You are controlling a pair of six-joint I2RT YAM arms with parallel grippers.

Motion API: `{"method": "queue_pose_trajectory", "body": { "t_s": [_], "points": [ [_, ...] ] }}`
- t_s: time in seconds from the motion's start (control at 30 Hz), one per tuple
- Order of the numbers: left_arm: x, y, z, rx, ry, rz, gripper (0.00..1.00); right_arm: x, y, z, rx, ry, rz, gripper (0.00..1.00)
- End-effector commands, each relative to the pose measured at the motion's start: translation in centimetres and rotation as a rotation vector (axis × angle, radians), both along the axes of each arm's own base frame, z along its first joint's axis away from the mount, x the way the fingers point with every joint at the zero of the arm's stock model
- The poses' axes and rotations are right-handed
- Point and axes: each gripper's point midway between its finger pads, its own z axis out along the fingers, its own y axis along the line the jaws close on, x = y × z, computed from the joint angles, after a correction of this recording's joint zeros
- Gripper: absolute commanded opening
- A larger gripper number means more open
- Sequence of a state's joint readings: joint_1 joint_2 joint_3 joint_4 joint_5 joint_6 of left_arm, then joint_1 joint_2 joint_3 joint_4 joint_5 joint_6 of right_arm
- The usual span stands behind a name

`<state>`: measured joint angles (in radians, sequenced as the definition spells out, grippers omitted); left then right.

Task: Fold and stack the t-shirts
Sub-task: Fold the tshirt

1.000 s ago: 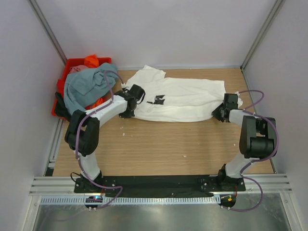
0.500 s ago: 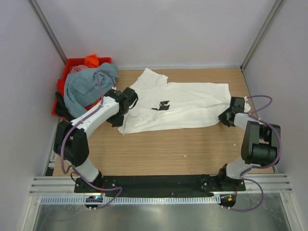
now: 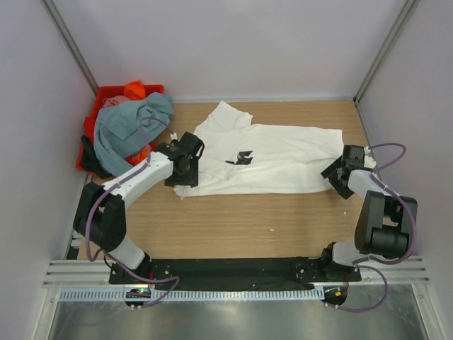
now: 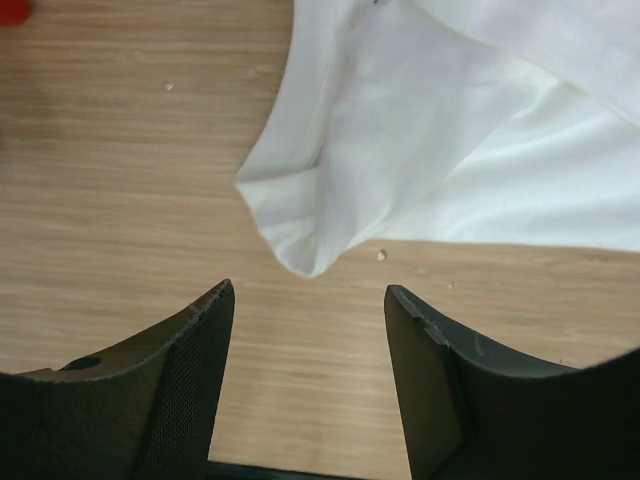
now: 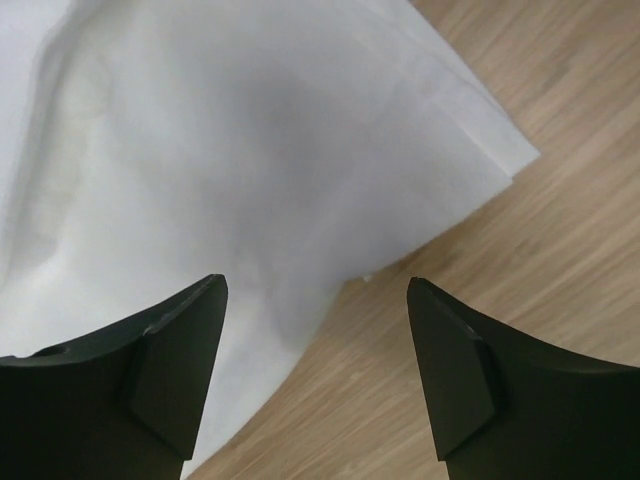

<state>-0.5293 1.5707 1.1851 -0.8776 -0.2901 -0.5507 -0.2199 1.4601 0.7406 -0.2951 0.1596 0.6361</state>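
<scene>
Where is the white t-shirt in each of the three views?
Top external: the white t-shirt lies spread across the picture's middle.
Left wrist: t-shirt at upper right, one corner pointing down.
Right wrist: t-shirt at upper left, filling most of the picture.
Shared landmark: the wooden table under it.

We see a white cloth t-shirt (image 3: 290,159) with a black chest print (image 3: 239,157) ahead of our black fingers (image 4: 190,380), on a tan wood-grain tabletop (image 3: 233,212).

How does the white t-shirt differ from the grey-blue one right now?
The white t-shirt lies spread out on the table; the grey-blue t-shirt is bunched up over the red crate. The white one carries a black print; the grey-blue one shows none. Neither is folded yet.
</scene>
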Motion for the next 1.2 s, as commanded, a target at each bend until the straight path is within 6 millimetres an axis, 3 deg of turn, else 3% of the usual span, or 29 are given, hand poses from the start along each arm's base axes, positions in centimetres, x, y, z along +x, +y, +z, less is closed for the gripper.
{"method": "queue_pose_trajectory", "body": {
  "t_s": [0.0,0.2,0.3,0.5,0.6,0.73,0.83,1.03,1.17],
  "points": [
    [2.7,-2.2,-1.4,-0.068,-0.056,0.003,0.63,-1.3,-1.2,1.5,-0.058,0.013,-0.034,0.8],
    [3.4,-2.2,-4.4,-0.031,-0.021,0.006,0.61,-1.0,-0.5,5.7,-0.093,-0.075,-0.013,0.82],
    [3.2,-2.2,-5.7,-0.031,-0.008,0.007,0.6,-0.4,1.0,7.6,-0.096,-0.134,0.032,0.83],
    [3.5,-2.2,-7.0,-0.036,-0.004,0.023,0.56,1.9,7.3,9.2,0.004,-0.235,0.221,0.82],
    [3.8,-2.3,-7.3,-0.041,-0.003,0.025,0.51,2.6,10.0,8.6,0.043,-0.228,0.309,0.82],
    [4.1,-2.1,-7.6,-0.026,0.002,0.022,0.46,2.9,11.3,6.5,0.066,-0.188,0.347,0.81],
    [4.2,-1.8,-7.5,-0.011,-0.006,0.026,0.43,2.8,11.7,5.6,0.073,-0.174,0.361,0.81],
    [4.3,-1.3,-6.8,-0.009,-0.017,0.036,0.2,2.7,11.7,3.7,0.051,-0.119,0.367,0.81],
    [4.7,-1.0,-6.3,-0.002,-0.02,0.041,0.16,2.4,11.1,0.9,0.025,-0.048,0.348,0.81]
  ]
}}
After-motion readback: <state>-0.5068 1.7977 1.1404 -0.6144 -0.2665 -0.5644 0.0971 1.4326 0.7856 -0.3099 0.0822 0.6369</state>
